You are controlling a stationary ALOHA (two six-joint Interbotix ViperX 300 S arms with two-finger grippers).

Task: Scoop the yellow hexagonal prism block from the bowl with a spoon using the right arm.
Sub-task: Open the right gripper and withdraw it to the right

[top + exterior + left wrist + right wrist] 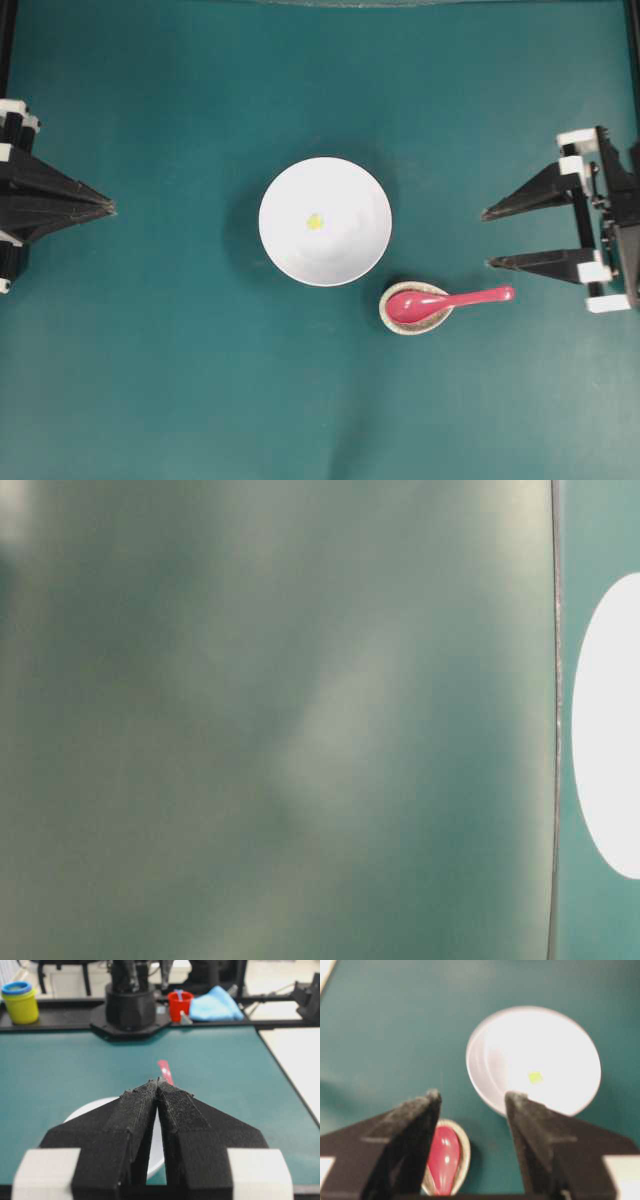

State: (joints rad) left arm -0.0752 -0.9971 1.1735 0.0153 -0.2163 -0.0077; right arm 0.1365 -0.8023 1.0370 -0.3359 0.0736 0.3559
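While right pincer [487,239] gapes wide near table edge | left pincer [110,208] closed | spoon [447,300] handle faces it

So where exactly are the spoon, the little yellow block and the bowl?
spoon [450,300]: overhead view, point lies on the handle near the scoop.
yellow block [315,222]: overhead view, middle of the block, inside the bowl.
bowl [290,195]: overhead view, bare white inner wall.

Lighting even and bright overhead. Table-level view is a defocused green smear. My right wrist view is soft, bowl [534,1060] blown out white; my fingers [415,1135] blurred.
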